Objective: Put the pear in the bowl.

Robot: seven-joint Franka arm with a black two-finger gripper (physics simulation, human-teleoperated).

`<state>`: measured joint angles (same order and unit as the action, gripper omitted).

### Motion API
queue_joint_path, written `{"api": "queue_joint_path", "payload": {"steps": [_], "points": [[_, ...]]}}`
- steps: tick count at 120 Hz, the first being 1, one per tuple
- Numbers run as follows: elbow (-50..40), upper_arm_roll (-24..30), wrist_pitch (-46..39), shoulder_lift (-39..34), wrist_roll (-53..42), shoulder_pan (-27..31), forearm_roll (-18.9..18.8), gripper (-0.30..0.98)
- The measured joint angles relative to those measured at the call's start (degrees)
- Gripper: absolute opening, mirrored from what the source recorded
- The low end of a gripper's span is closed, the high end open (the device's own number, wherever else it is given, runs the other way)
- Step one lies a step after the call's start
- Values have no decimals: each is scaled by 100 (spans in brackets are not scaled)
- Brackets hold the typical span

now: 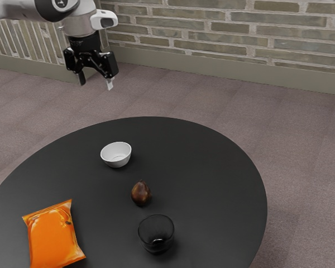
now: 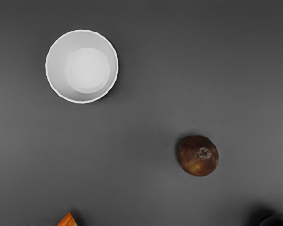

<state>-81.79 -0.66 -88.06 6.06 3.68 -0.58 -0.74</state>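
Note:
High over the far side of the table, at the exterior view's upper left, my gripper (image 1: 96,82) hangs open, its two fingers well apart with nothing between them. A brown pear (image 1: 140,193) stands upright on the black table, and the wrist view has the same pear (image 2: 198,156) from above. The white bowl (image 1: 116,154) rests on the table beyond the pear, apart from it; its inside is bare, as the bowl (image 2: 82,66) in the wrist view confirms.
Near the pear stands a dark glass cup (image 1: 156,233), its rim (image 2: 276,220) partly in the wrist view. An orange packet (image 1: 53,237) lies toward the exterior view's lower left. The round black table (image 1: 212,167) has a curved edge.

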Motion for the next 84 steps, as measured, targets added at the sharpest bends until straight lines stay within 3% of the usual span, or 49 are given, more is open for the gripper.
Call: {"api": "queue_joint_path", "payload": {"steps": [24, 52, 84], "points": [[-35, 89, 16, -121, 122, -39, -7, 69], [-1020, 231, -480, -79, 227, -12, 25, 69], [-3293, 796, -2402, -343, 315, -56, 61, 69]]}}
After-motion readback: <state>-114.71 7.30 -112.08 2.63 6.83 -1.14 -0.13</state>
